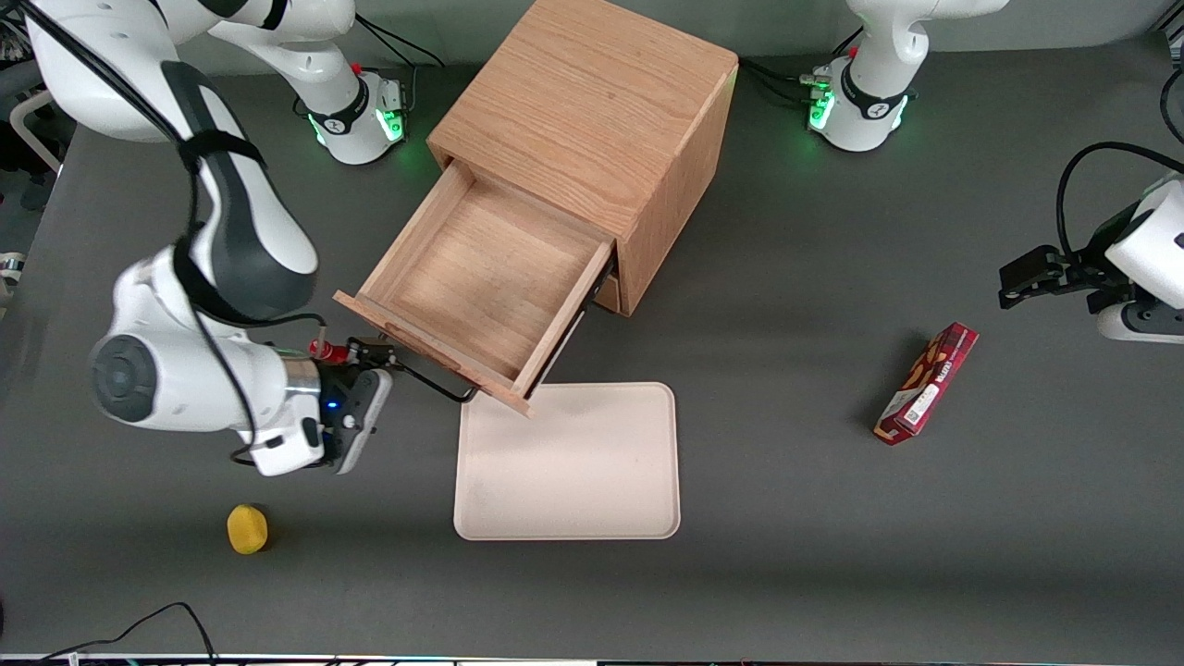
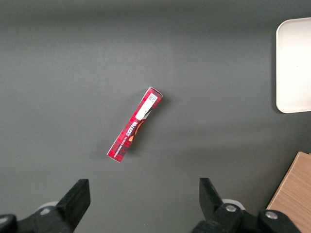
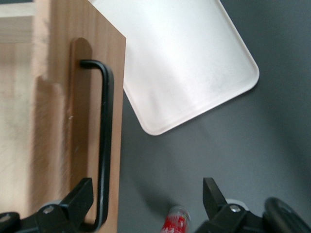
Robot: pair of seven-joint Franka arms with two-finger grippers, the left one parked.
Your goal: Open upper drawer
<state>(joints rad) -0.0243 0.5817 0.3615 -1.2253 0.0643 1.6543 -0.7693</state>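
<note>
The upper drawer of the light oak cabinet stands pulled far out, and its wooden tray is empty. Its thin black bar handle runs along the drawer front and shows in the right wrist view. My right gripper is at the end of the handle toward the working arm's end of the table. The gripper is open wide. The handle bar lies just inside one finger and is not clamped. The lower drawer is hidden under the open one.
A cream tray lies on the table just in front of the open drawer, also in the right wrist view. A yellow fruit lies nearer the front camera. A red snack box lies toward the parked arm's end.
</note>
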